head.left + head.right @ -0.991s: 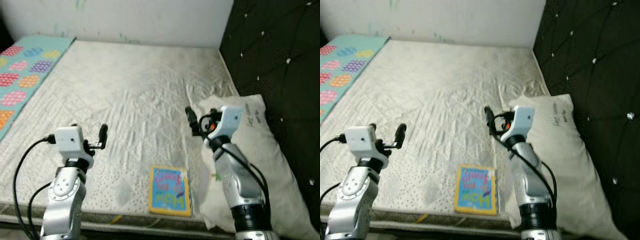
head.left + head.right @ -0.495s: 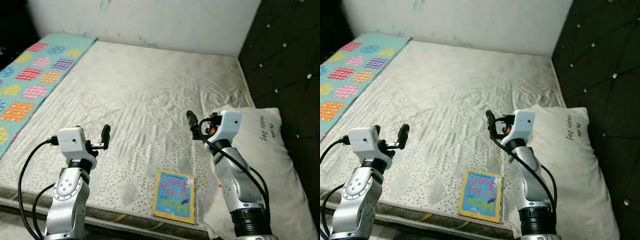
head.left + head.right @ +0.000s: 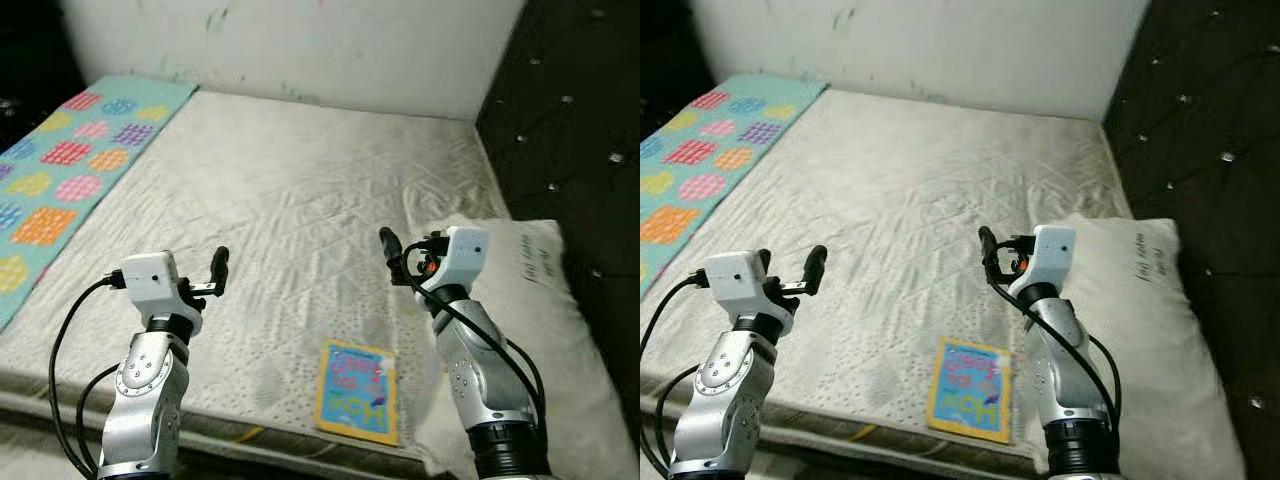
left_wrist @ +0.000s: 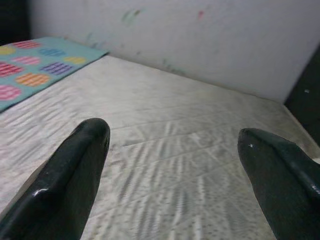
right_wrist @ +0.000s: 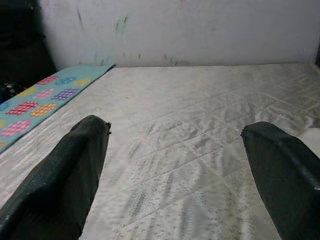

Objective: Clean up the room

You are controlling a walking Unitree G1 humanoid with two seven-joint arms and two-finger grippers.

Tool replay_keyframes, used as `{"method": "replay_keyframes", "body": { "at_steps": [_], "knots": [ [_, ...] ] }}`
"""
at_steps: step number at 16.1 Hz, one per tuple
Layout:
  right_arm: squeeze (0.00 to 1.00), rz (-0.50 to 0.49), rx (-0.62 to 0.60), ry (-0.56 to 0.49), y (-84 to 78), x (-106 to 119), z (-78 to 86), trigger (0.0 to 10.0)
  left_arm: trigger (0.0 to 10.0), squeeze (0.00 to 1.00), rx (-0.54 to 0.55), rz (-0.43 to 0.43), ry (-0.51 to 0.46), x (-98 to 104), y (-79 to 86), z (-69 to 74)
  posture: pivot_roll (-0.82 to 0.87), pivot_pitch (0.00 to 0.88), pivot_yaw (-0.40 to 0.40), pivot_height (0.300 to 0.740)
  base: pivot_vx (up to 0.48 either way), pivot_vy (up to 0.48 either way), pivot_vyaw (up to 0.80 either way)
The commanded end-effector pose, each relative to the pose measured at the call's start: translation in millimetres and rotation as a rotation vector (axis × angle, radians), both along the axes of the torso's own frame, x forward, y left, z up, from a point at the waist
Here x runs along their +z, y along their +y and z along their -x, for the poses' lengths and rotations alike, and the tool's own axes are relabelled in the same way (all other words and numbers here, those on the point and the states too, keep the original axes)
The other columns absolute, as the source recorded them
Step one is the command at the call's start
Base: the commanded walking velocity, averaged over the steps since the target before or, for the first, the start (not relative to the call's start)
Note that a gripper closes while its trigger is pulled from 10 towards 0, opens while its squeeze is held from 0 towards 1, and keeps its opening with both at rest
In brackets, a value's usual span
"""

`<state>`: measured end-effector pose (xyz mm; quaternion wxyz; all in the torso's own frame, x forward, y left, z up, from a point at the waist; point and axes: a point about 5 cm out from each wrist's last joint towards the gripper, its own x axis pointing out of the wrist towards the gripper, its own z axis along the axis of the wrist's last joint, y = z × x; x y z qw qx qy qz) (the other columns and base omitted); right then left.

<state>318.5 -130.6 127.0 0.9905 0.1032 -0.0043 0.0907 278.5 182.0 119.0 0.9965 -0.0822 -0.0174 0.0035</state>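
A thin book (image 3: 357, 392) with a blue cover and yellow border lies flat near the front edge of the bare quilted mattress (image 3: 300, 190). A white pillow (image 3: 525, 330) rests at the mattress's right side, a little to the right of the book. My left gripper (image 3: 217, 270) hovers open above the mattress, left of the book. My right gripper (image 3: 391, 250) hovers open above and just behind the book, beside the pillow. In the wrist views the left gripper (image 4: 175, 145) and right gripper (image 5: 175, 150) both have fingers spread wide with nothing between them.
A teal blanket (image 3: 60, 165) with coloured dots covers the mattress's left strip. A black tufted headboard (image 3: 570, 110) runs along the right side. A white wall (image 3: 300, 45) stands behind the bed.
The whole picture has shifted, showing more of the teal blanket, so the camera has moved. Both arms hold the same pose, and the book and pillow lie where they were.
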Motion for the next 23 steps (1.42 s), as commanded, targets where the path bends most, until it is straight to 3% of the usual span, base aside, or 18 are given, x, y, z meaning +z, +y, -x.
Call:
{"method": "replay_keyframes", "body": {
  "at_steps": [1,4,10,23],
  "knots": [
    [0.0,0.011,0.006,-0.014,1.6,4.1,-1.0,10.0,10.0,0.0,0.011,0.002,0.018,-2.8,2.5,0.5,-0.05,0.0,-0.031,0.74,0.0,0.382,0.0],
    [0.0,0.014,0.004,-0.011,-0.3,3.7,-0.6,10.0,10.0,0.0,0.012,0.006,0.022,-3.9,1.7,1.4,-0.06,0.0,-0.034,0.74,0.0,0.396,0.0],
    [0.0,0.019,0.01,-0.006,0.1,2.8,0.5,10.0,10.0,0.0,0.014,0.009,0.024,-3.8,1.3,1.2,-0.06,0.0,-0.038,0.74,0.0,0.426,-0.59],
    [0.0,0.041,0.031,-0.005,2.4,1.6,0.6,10.0,10.0,0.0,0.024,0.011,0.025,-4.2,1.7,0.8,-0.06,0.0,-0.043,0.74,0.0,0.465,0.0]
  ]
}}
